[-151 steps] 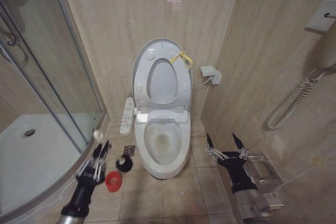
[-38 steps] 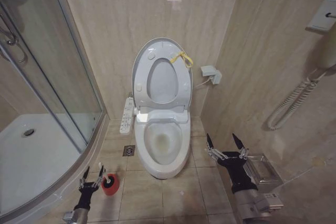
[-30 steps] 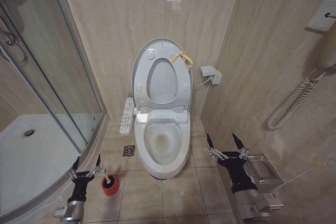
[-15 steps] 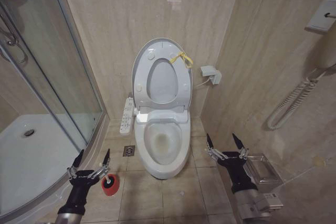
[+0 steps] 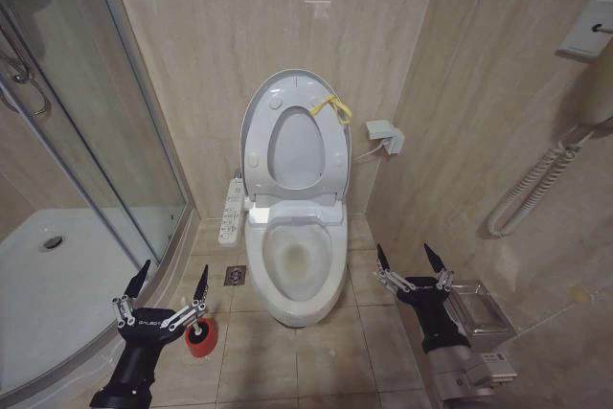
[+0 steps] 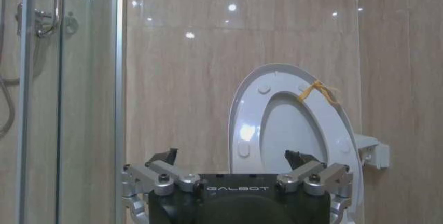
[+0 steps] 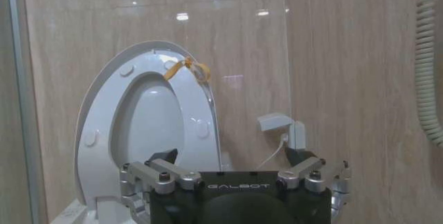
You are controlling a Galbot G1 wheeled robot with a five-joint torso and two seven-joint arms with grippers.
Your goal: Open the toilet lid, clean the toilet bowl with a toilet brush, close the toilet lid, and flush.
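Observation:
The toilet lid [image 5: 287,85] stands raised against the back wall with a yellow ribbon [image 5: 332,107] at its edge, and the ring seat is up in front of it. Below, the white toilet bowl [image 5: 297,261] lies uncovered. A dark part of the toilet brush [image 5: 197,327] shows in the red holder [image 5: 202,342] on the floor to the bowl's left. My left gripper [image 5: 173,275] hangs open and empty just above and left of the holder. My right gripper [image 5: 404,256] is open to the bowl's right. Both wrist views face the lid [image 6: 277,76] [image 7: 149,58].
A glass shower enclosure [image 5: 115,141] and its white tray [image 5: 57,275] fill the left side. A control panel [image 5: 233,208] hangs beside the toilet, with a floor drain [image 5: 235,275] below. A metal bin [image 5: 479,308] sits by the right wall, under a coiled hose [image 5: 536,189].
Five seconds ago my left gripper held the brush over the holder. The brush now rests in the holder, and the gripper has opened and lifted away. The right arm stayed still.

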